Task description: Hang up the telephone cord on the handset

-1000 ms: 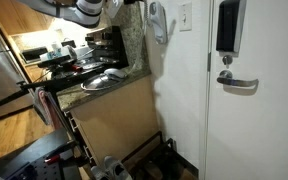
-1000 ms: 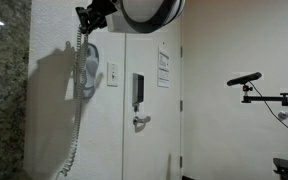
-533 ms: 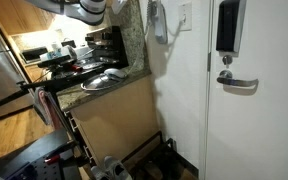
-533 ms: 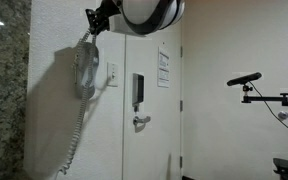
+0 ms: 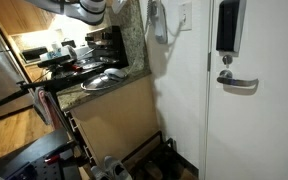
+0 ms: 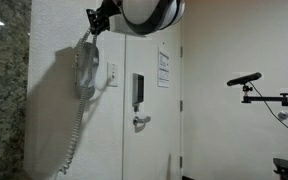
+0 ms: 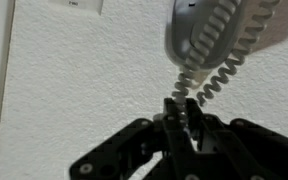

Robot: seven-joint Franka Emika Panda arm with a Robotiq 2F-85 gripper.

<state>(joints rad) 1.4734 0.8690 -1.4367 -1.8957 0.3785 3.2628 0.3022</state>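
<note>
The light-grey handset (image 6: 83, 72) hangs upright on the white wall; it also shows in an exterior view (image 5: 157, 22) and at the top right of the wrist view (image 7: 196, 25). The whitish coiled telephone cord (image 6: 76, 135) droops down the wall below it, and a stretch runs up along the handset to my gripper (image 6: 93, 26). In the wrist view the cord (image 7: 220, 52) loops from the handset down between my fingertips. My gripper (image 7: 181, 104) is shut on the cord, just above the top end of the handset and close to the wall.
A white switch plate (image 6: 112, 73) sits beside the handset. The door carries a black box (image 6: 138, 92) and a lever handle (image 6: 140, 121). A granite wall edge (image 5: 134, 40) and a counter with pans (image 5: 99, 80) lie to one side. A camera stand (image 6: 254, 90) is far off.
A second ago my gripper held the cord slightly nearer the wall corner; it shifted a little toward the door with the cord. Nothing has moved in the last half second.
</note>
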